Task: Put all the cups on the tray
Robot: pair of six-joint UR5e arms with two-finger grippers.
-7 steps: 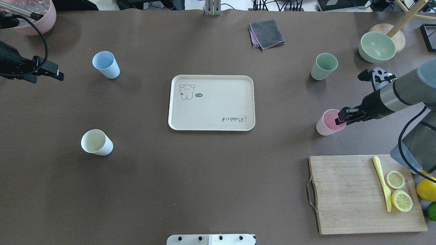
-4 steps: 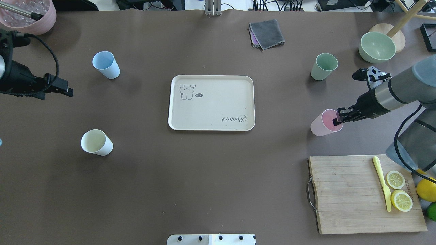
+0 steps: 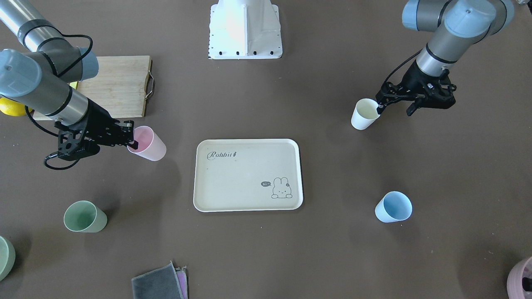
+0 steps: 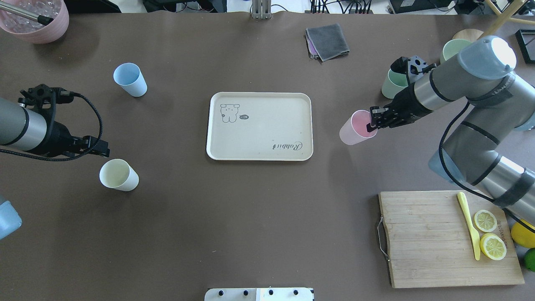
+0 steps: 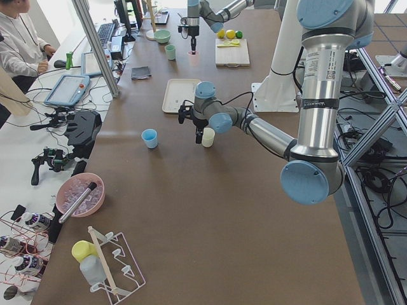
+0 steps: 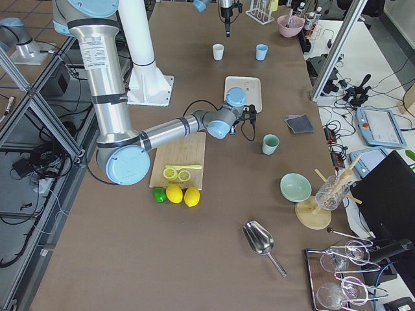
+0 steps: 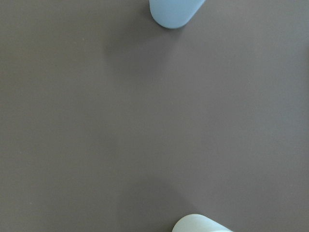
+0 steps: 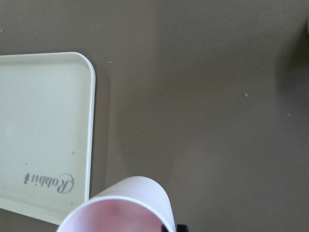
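A cutting board (image 4: 422,238) bears lemon slices (image 4: 493,246) and a yellow knife (image 4: 470,225).

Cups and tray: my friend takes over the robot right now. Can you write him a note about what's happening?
The right gripper is shut on the pink cup at its rim, beside the tray, not over it yet.
The left gripper is open by the cream cup, not gripping it.
The blue cup and green cup stand on the table, away from the tray.
Done: no cup is on the tray.
Left: set down pink, then bring cream, blue and green.
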